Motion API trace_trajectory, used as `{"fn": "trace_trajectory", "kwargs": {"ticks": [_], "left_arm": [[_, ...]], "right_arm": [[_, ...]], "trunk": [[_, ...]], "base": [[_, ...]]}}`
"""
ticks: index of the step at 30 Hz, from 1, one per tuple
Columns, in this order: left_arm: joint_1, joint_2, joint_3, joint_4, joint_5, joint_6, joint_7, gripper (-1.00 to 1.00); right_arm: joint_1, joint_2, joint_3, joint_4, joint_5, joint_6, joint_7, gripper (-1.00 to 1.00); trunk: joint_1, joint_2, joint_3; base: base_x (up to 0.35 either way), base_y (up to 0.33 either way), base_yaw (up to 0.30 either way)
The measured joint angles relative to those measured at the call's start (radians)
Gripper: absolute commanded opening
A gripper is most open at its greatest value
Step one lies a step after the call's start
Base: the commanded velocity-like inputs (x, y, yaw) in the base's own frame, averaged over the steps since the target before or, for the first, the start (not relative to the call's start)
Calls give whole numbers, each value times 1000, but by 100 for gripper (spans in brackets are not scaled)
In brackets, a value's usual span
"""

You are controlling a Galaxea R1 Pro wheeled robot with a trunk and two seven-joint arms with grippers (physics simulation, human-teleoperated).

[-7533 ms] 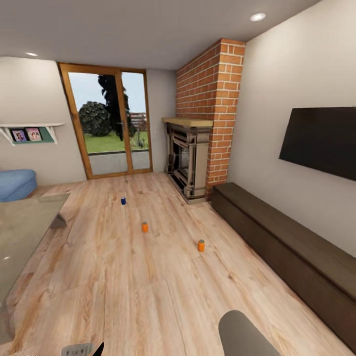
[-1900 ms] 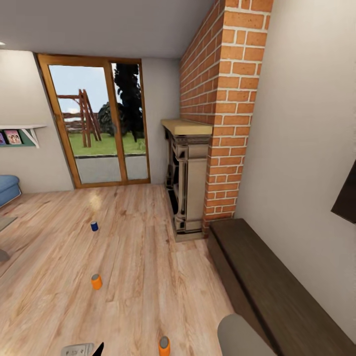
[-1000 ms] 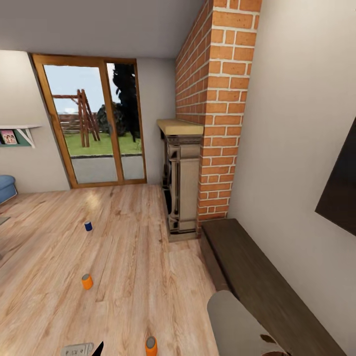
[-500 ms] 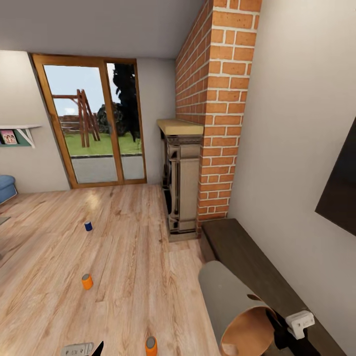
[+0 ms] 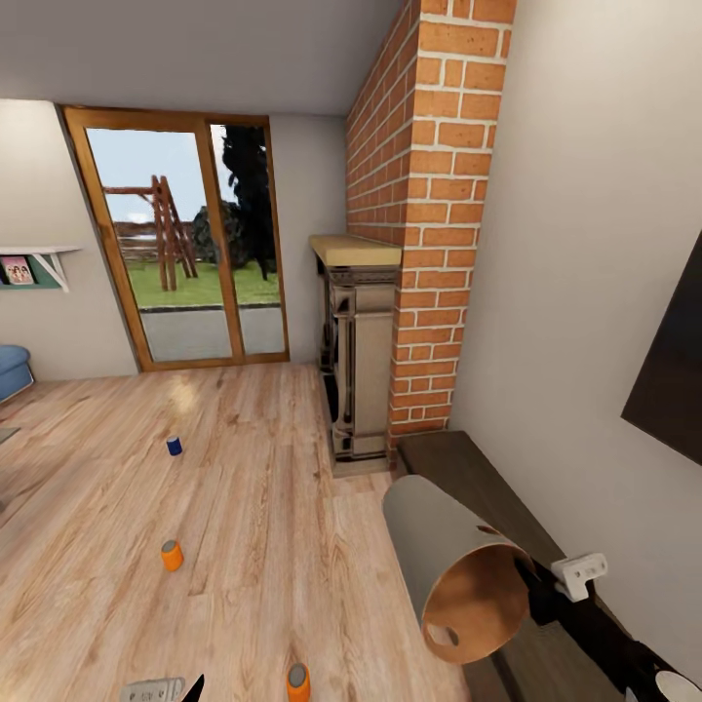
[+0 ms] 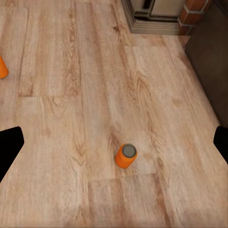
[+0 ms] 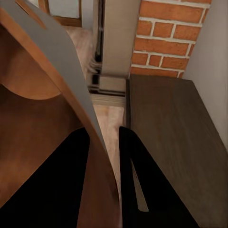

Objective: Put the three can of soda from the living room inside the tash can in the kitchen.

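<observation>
Three cans of soda stand upright on the wood floor in the head view: a dark blue one [image 5: 175, 446] farthest, an orange one [image 5: 172, 556] nearer, and another orange one [image 5: 297, 681] at the lower edge. That nearest orange can [image 6: 126, 156] lies below my open left gripper [image 6: 115, 145], and the other orange can [image 6: 1, 67] shows off to one side. My right gripper [image 5: 538, 597] is shut on the rim of the trash can [image 5: 456, 573], which hangs tilted with its brown inside toward me. Black fingers [image 7: 147, 190] straddle its wall [image 7: 71, 80].
A carved fireplace [image 5: 356, 361] and brick chimney [image 5: 419, 214] stand ahead on the right. A dark low bench [image 5: 458, 478] runs along the right wall under a black screen [image 5: 673, 361]. Glass doors [image 5: 185, 244] close the far wall, with a blue sofa [image 5: 10, 370] at far left.
The view has moved forward toward the cans. In the last second my right arm has raised the trash can a little higher. The cans stay put.
</observation>
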Motion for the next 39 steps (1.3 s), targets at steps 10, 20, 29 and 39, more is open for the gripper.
{"fn": "trace_trajectory", "kwargs": {"ticks": [10,20,29,39], "left_arm": [[-1,0,-1,33,4,-6,0,100],[-1,-1,0,35,4,-6,0,100],[-1,-2,0,35,3,-6,0,100],[-1,-1,-1,31,4,-6,-1,100]], "right_arm": [[-50,-1,8,-148,-2,283,0,-100],[-161,-5,9,-156,1,426,0,-100],[-241,-4,9,-155,2,482,2,-100],[-294,-1,14,-153,2,494,16,-100]], "trunk": [[0,0,0],[0,0,0],[0,0,0],[0,0,0]], "base": [[0,0,0],[0,0,0],[0,0,0],[0,0,0]]}}
